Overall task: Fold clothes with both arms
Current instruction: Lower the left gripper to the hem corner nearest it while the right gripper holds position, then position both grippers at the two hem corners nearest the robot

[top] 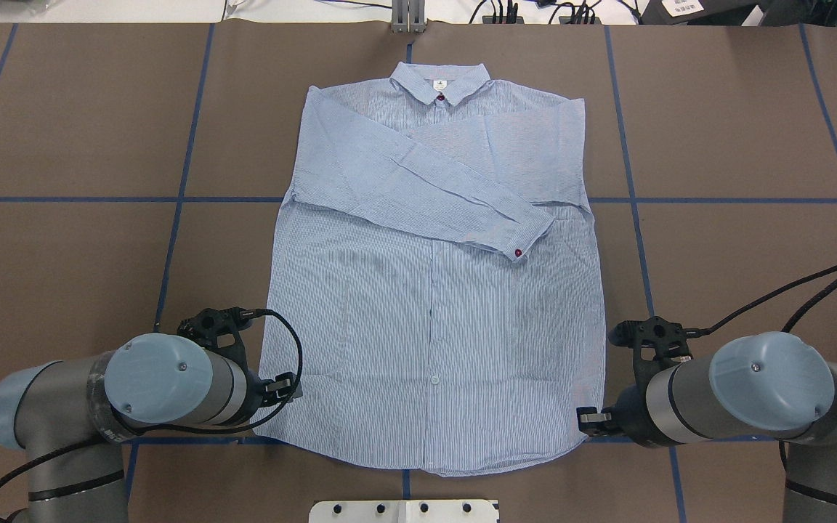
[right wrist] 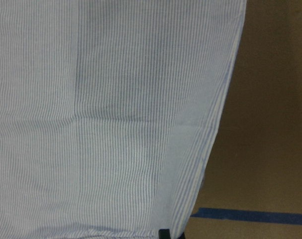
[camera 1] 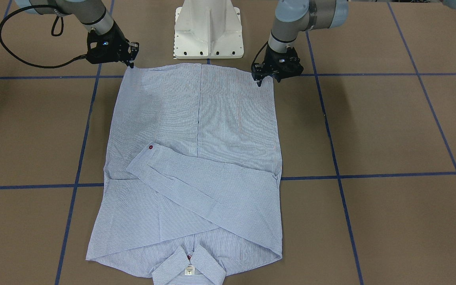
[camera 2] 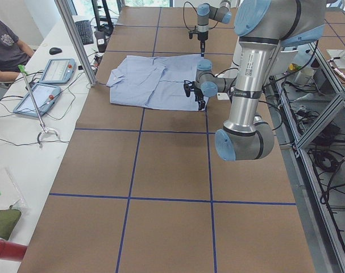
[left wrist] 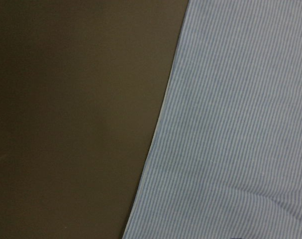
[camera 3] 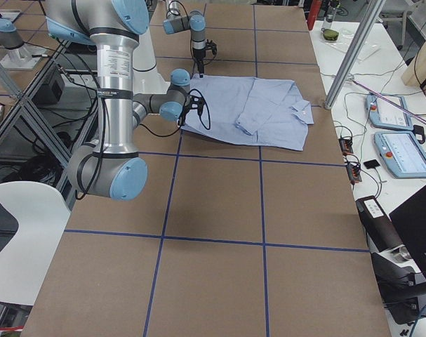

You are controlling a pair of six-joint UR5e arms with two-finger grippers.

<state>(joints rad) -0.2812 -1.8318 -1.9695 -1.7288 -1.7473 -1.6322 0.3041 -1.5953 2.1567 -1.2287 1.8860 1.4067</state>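
Note:
The blue-and-white striped shirt (camera 1: 232, 118) lies flat and face up, collar (top: 439, 81) away from the robot, with both sleeves folded across the chest. A red button (camera 1: 151, 147) shows on the top cuff. My left gripper (camera 1: 266, 80) is down on one hem corner nearest the robot. My right gripper (camera 1: 131, 63) is down on the other corner, which is drawn to a point at its tips. Only the right appears shut on the hem; the left is still open and closing. In the overhead view my wrists mostly hide the left gripper (top: 277, 388) and the right gripper (top: 591, 420). Each wrist view shows striped cloth very close: the left wrist view (left wrist: 230, 124), the right wrist view (right wrist: 116, 124).
The brown table (camera 1: 390, 130) carries blue tape grid lines. The white pedestal base (camera 1: 209, 31) stands just behind the hem between the arms. Tablets (camera 2: 55, 71) and cables lie on a side bench beyond the collar end, where a person (camera 2: 4, 42) sits.

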